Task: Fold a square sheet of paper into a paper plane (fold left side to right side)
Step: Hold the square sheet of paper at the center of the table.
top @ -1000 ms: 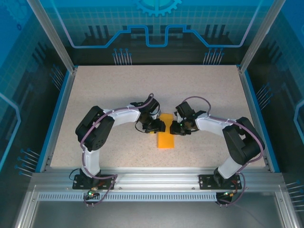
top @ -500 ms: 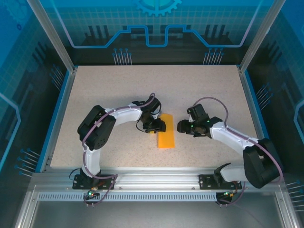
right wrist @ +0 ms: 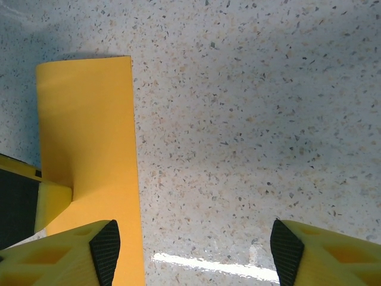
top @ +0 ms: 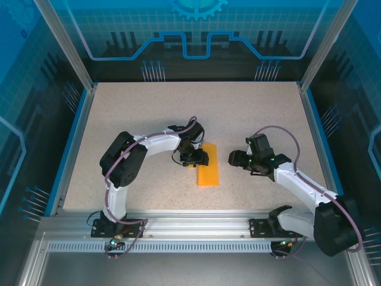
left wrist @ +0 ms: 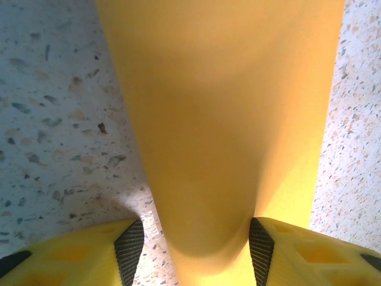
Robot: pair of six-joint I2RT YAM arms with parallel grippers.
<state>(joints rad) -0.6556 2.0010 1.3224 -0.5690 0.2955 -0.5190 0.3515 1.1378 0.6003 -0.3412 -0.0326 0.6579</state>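
From above, the square sheet of paper (top: 209, 173), folded narrow, lies on the table (top: 149, 113); the left gripper (top: 196, 158) is at its 10 o'clock edge, the right gripper (top: 233, 159) apart at 3 o'clock. Left wrist: spread fingers (left wrist: 130, 250) straddle the paper's hump. Right wrist: fingers (right wrist: 105, 244) wide, pinching nothing, paper at 9 o'clock.

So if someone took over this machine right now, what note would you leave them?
Left gripper: jaws straddle the orange paper at its left edge; whether they grip it is unclear.
Right gripper: open, over bare table to the right of the paper.
Paper: mid-table, folded into a narrow strip.
Done: the half fold, apparently.
Left: all the plane's later folds.
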